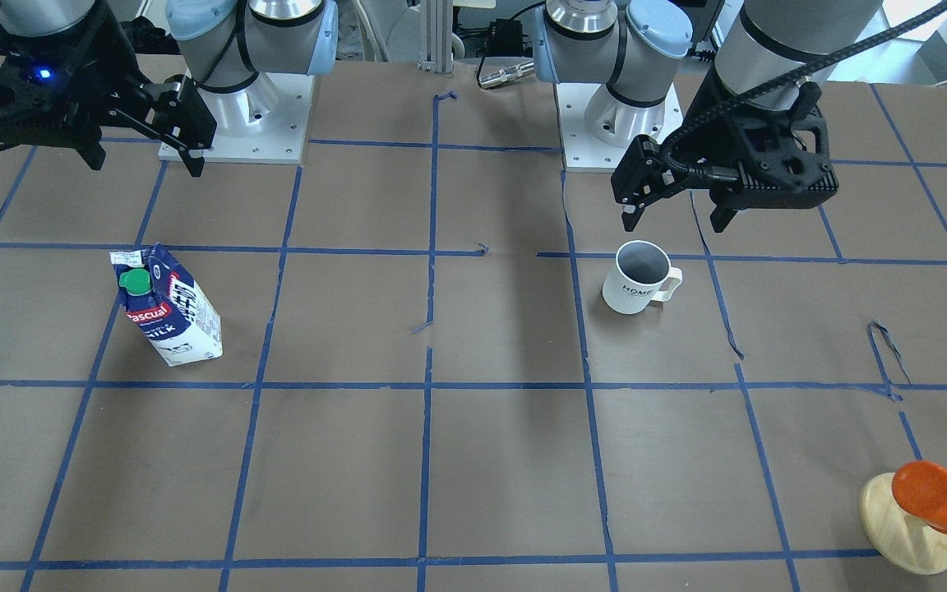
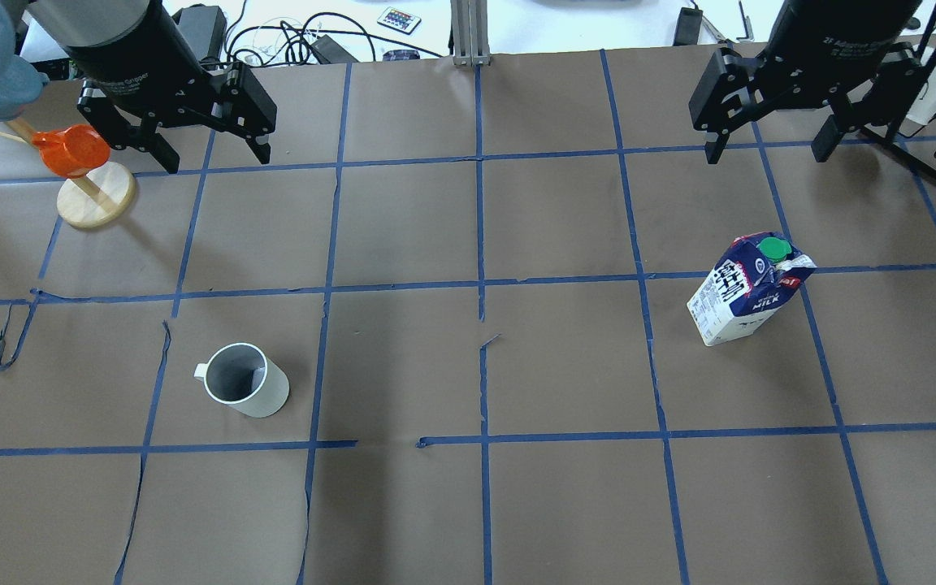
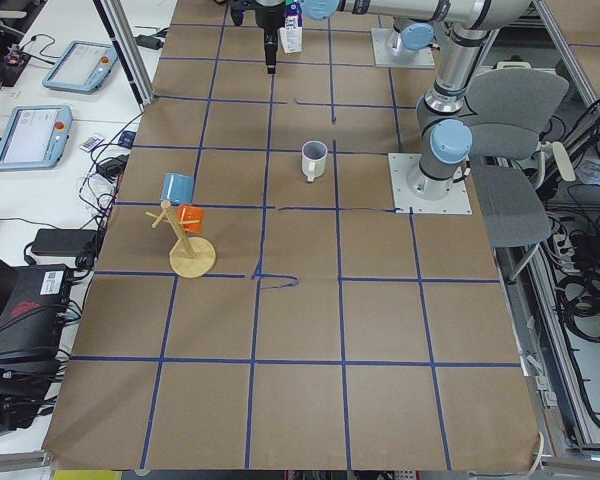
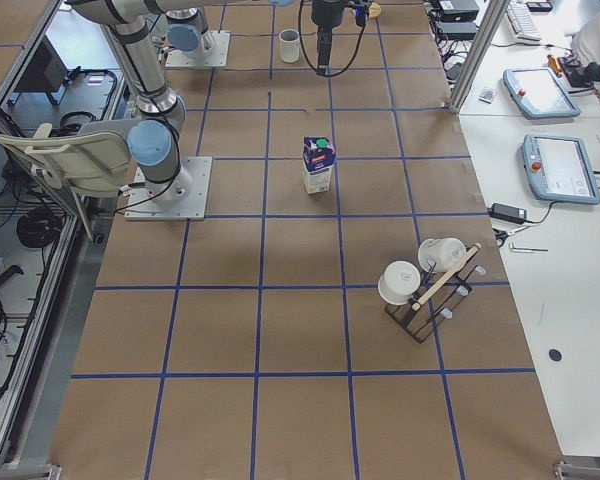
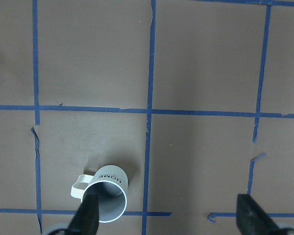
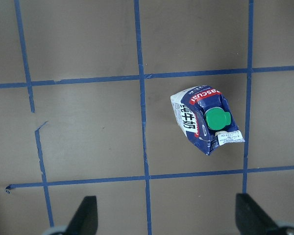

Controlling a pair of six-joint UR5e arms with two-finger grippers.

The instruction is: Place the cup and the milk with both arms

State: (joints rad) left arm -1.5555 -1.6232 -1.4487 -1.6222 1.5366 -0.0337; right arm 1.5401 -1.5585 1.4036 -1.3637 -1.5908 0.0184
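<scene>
Closest to where I am standing, an orange plastic piece on a pale wooden disc (image 1: 938, 493) is sitting near the edge of the brown paper-covered bench (image 1: 506, 477), well apart from both task things.

Further in, the white ceramic cup with the black word HOME (image 1: 638, 284) is standing upright on the left arm's side, its handle pointing outward, away from the middle of the bench. The dark blue and white gable-top milk carton with the green cap (image 1: 169, 308) is standing upright on the right arm's side, well apart from the cup.

Beyond and above them, the two black grippers are hanging high, touching nothing. The left gripper (image 1: 675, 220) is holding its fingers (image 5: 88, 218) spread wide. Seen from its wrist, the cup is lying off-centre, under one finger rather than in the gap, so I judge the arm needs a sideways shift before dropping.

The right gripper (image 1: 145, 164) is likewise keeping its fingers (image 6: 85, 215) spread. The carton is lying ahead of the gap and toward one finger, its gable ridge running slantwise to the finger line, so a wrist turn looks needed.
</scene>
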